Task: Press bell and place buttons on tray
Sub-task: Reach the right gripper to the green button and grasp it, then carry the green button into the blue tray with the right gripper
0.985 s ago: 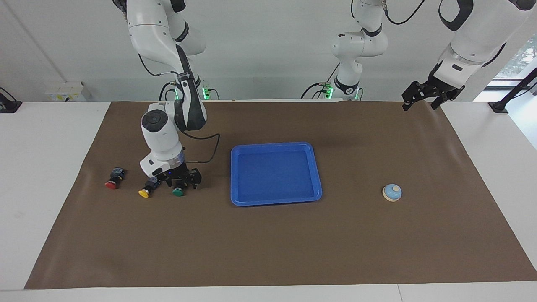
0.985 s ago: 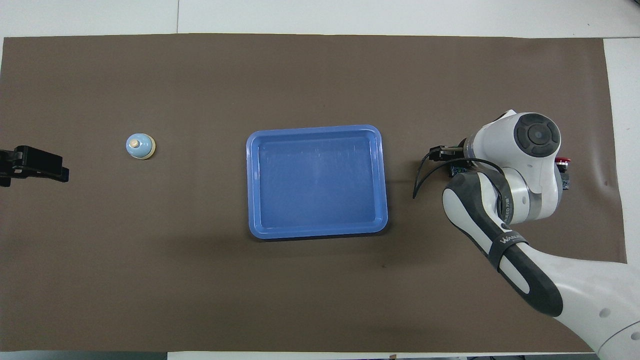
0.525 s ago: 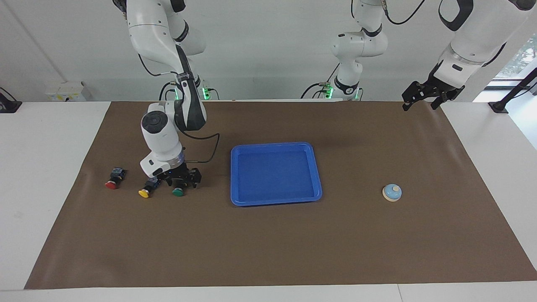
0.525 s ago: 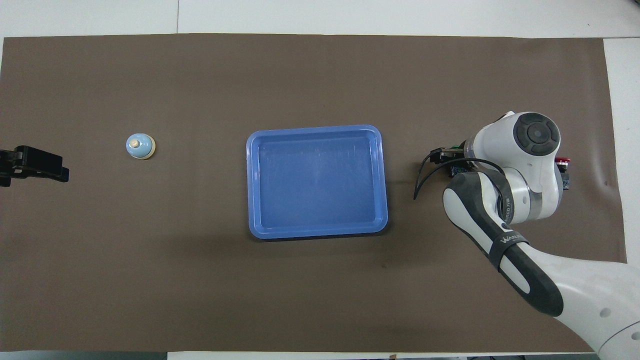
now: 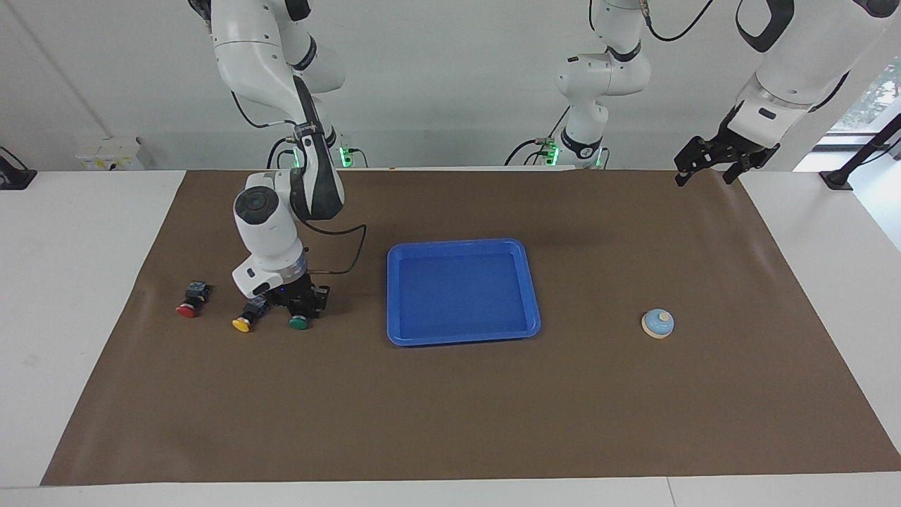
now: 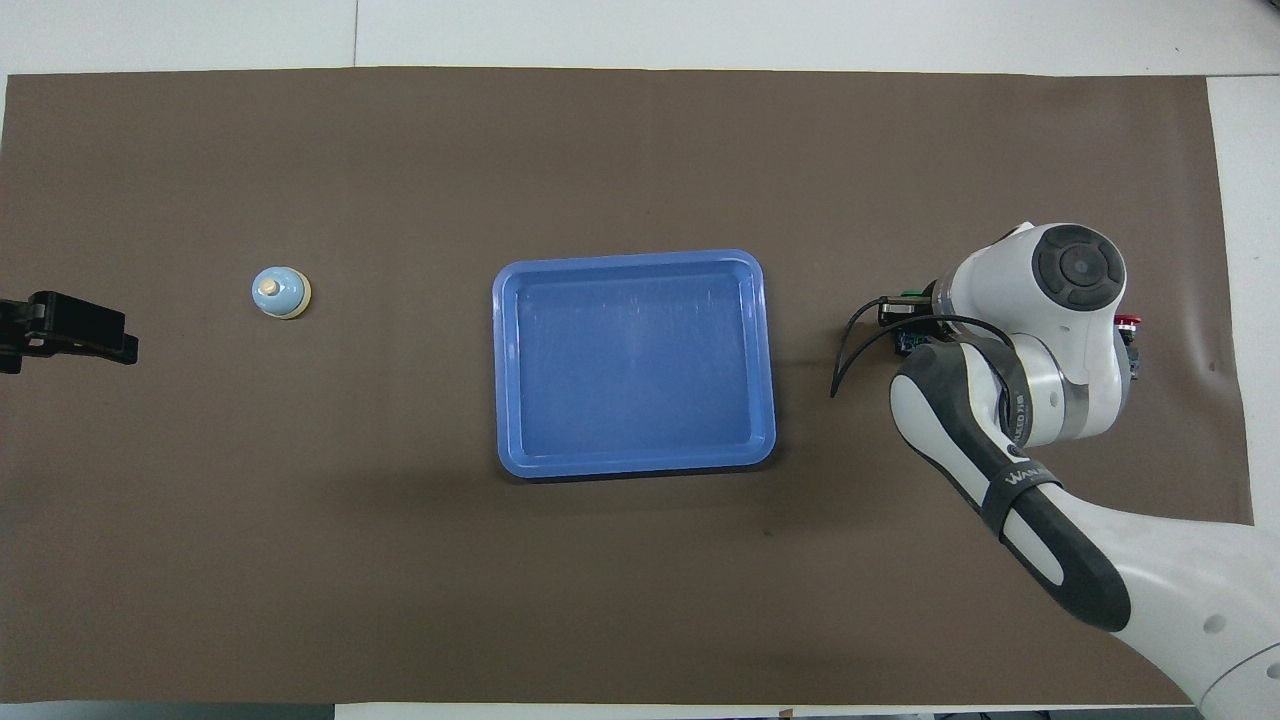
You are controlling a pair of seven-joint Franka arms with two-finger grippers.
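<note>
Facing view: right end effector [image 5: 301, 308] is down at the green button [image 5: 298, 322], closing on its black body — a light, rigid, small part, best gripped there. Yellow button [image 5: 243, 323] sits just beside; blue tray [image 5: 394, 296] is near, path unobstructed. Overhead view: left end effector [image 6: 70, 330] waits wide open near the bell [image 6: 280, 292].

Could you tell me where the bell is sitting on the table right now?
The bell stands alone on the brown mat toward the left arm's end of the table, beside the blue tray with bare mat between them; the left gripper waits apart from it.
</note>
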